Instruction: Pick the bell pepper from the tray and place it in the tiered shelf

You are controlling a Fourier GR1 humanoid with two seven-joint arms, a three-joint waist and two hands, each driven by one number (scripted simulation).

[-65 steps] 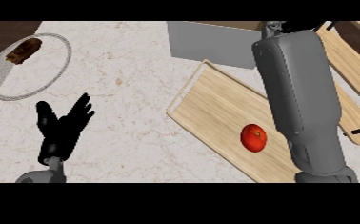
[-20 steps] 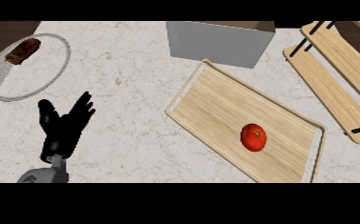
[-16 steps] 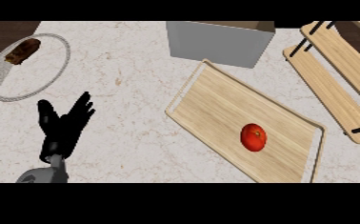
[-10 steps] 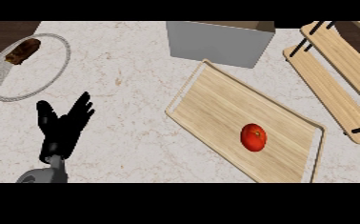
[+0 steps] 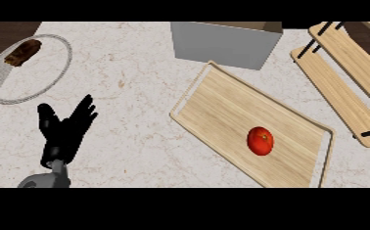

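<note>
The marbled tabletop (image 5: 137,97) carries everything. The wooden tray (image 5: 217,97) lies slanted right of centre, with low raised edges. The tiered shelf (image 5: 329,75), of pale slats on dark posts, stands at the right edge, just beside the tray. A grey box (image 5: 224,43) sits behind the tray, and a plate (image 5: 51,72) with a brown item sits far left.

The left hand (image 5: 65,131) rests at lower left, fingers straight and spread, holding nothing. The right hand is out of view.

The bell pepper (image 5: 261,141) lies in the tray's lower half, untouched. It looks light, smooth and rounded, likely to roll, so wrapping its sides from above seems best. Open air lies above it, and the tray's edge and the shelf's posts stand clear of it.
</note>
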